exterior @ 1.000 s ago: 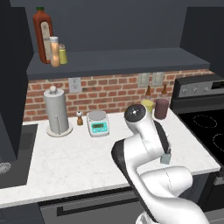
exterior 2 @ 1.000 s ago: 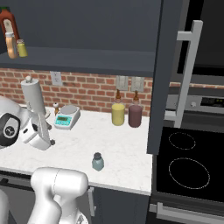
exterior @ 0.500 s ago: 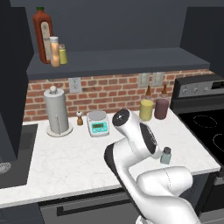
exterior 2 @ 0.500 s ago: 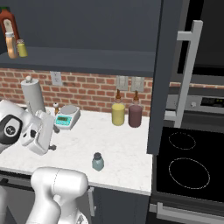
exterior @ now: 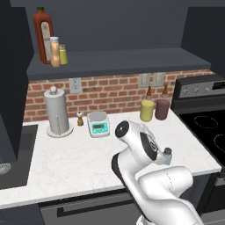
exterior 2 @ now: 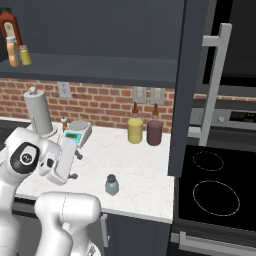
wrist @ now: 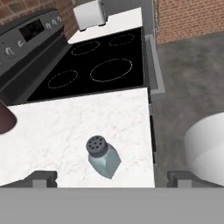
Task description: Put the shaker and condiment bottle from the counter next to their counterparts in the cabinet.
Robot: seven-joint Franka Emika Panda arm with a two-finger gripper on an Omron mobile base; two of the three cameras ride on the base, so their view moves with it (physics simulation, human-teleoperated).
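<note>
The shaker (wrist: 103, 158), a small pale teal jar with a dark perforated cap, stands upright near the front right corner of the counter (exterior: 79, 162). It also appears as the shaker (exterior 2: 112, 184) and, half behind my arm, the shaker (exterior: 167, 155). My gripper (exterior 2: 76, 165) hovers low to its left, open and empty. Its fingertips (wrist: 42, 177) stand wide on either side of the jar. On the cabinet shelf (exterior: 123, 61) the peach condiment bottle (exterior: 55, 52) stands between the tall red bottle (exterior: 42, 35) and the yellow shaker (exterior: 63, 55).
At the back of the counter stand a paper towel holder (exterior: 57, 112), a tiny pepper mill (exterior: 80, 118), a kitchen scale (exterior: 98, 124), a yellow jar (exterior: 147, 110) and a dark purple jar (exterior: 162, 109). The black stove (exterior: 206, 132) adjoins on the right. An open dark cabinet door (exterior 2: 187, 85) hangs beside it.
My arm has swung down and to the right, bringing the hand closer to the shaker. The jaws stayed open; the shaker has not moved.
</note>
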